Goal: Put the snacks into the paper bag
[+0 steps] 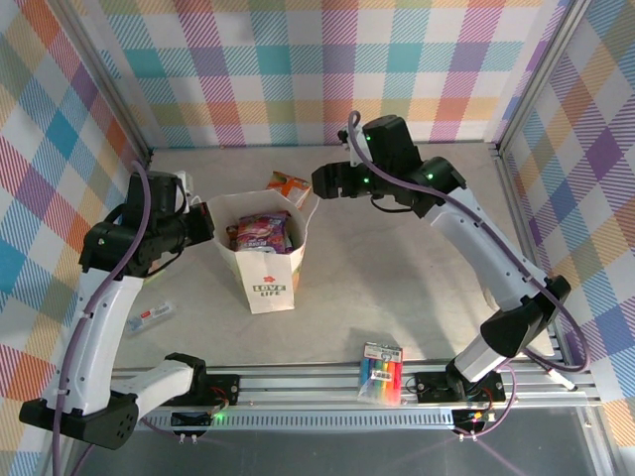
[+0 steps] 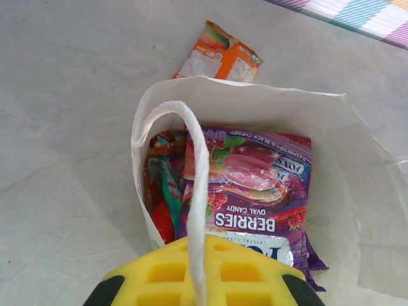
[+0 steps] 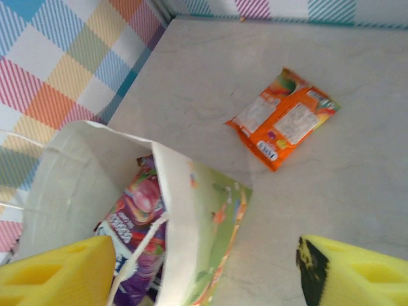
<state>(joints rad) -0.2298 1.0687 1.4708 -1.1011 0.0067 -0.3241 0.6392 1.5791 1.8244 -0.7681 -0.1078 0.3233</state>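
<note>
- Nearest you, the marker pack (image 1: 381, 372) lies on the rail. It is not a snack, so leave it alone.
- The paper bag (image 1: 270, 283) stands upright on the counter (image 1: 417, 268) with its mouth open.
- The purple berries packet (image 2: 248, 185) and other packets beside it are already inside.
- Your left gripper (image 2: 201, 280) is at the bag's left rim. Its fingers look pressed together on the twisted handle (image 2: 199, 166), though the crop makes that uncertain.
- The bag is thin paper and likely to tip, so hold it steady.
- Your right gripper (image 1: 322, 181) hovers just to the right of the bag, fingers apart and empty.
- Beyond it, the orange packet (image 3: 284, 118) lies flat on the counter, just behind the bag.
- It is probably light, crinkly and slippery foil. Pinch it across a sealed edge, not the puffed middle.
</note>
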